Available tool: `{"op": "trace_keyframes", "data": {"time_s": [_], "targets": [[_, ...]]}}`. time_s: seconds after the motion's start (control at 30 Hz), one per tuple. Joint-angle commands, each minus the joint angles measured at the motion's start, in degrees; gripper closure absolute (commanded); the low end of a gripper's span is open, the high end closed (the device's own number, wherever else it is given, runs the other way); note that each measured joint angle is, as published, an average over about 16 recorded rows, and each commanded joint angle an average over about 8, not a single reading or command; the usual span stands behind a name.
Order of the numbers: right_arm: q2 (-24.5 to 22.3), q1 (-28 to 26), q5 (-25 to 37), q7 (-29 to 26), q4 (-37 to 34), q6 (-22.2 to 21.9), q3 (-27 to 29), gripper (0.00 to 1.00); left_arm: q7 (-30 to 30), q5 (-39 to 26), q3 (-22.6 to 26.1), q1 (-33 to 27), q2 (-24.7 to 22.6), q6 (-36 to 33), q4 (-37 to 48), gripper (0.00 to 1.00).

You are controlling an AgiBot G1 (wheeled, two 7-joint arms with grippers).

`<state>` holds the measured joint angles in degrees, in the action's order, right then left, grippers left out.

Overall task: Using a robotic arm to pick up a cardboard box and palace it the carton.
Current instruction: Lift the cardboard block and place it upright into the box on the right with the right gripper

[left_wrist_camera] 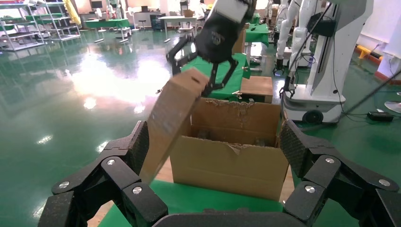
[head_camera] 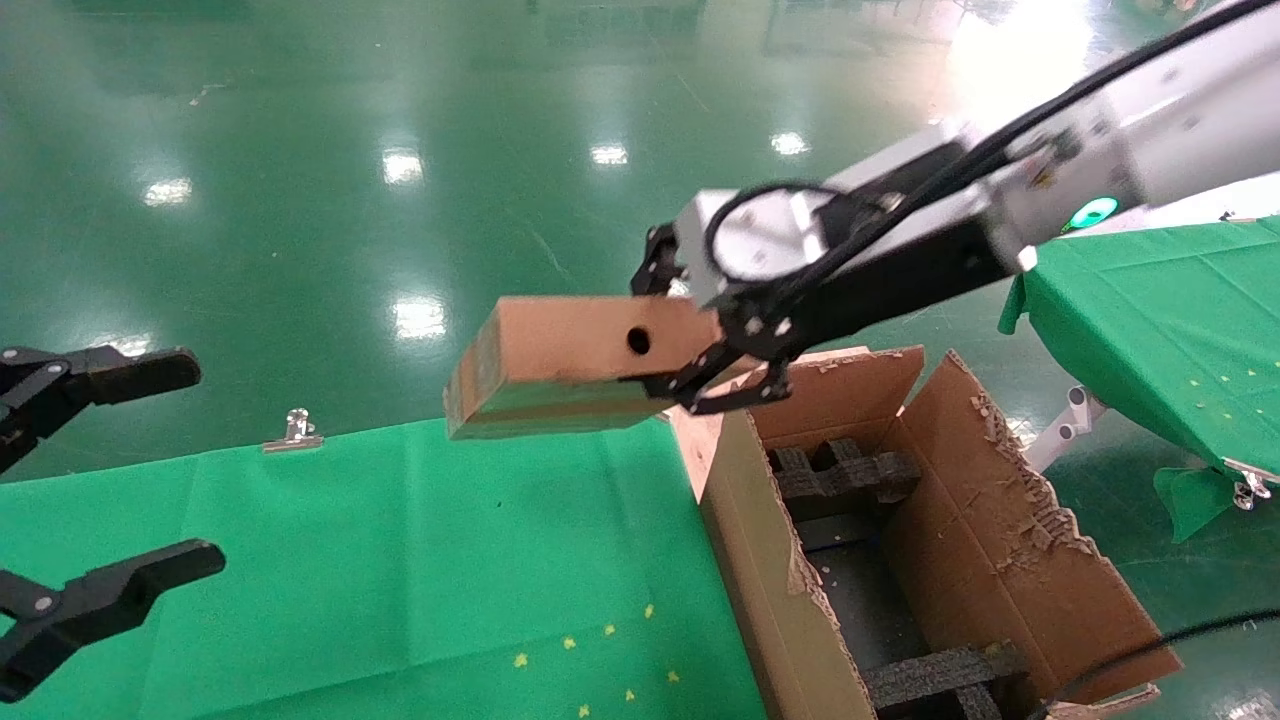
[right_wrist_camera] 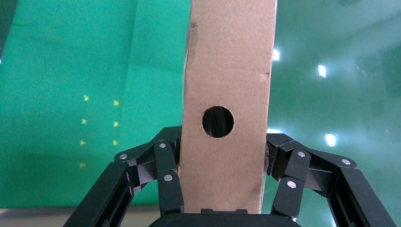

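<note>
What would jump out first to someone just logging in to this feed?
The cardboard box held in the air by the right claw, clamped at one end, with a round hole showing in its narrow side, above the green table. Beside it to the right stands the big open carton, its flaps torn and black foam inserts inside. The left claw hangs open at the table's left edge.
</note>
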<state>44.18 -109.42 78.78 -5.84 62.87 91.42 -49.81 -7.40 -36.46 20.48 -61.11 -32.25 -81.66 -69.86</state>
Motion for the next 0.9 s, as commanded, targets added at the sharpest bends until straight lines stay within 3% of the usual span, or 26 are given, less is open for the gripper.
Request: {"op": "trace_keyframes", "data": {"time_s": [0.03,0.37,0.9], "targets": [[-0.74,-3.02,-1.83,0.67,-1.50,0.04,-2.24,1.00,0.00,0.00,0.00,0.00,0.00,0.00,0.00,0.00],[-4.03,-9.57,-6.83,4.83,-6.98,-0.12,-12.13,1.00,0.00,0.00,0.00,0.00,0.00,0.00,0.00,0.00],[-16.14,-19.59,-7.45,10.69,-16.65,-0.15,-25.64,1.00,0.00,0.00,0.00,0.00,0.00,0.00,0.00,0.00]]}}
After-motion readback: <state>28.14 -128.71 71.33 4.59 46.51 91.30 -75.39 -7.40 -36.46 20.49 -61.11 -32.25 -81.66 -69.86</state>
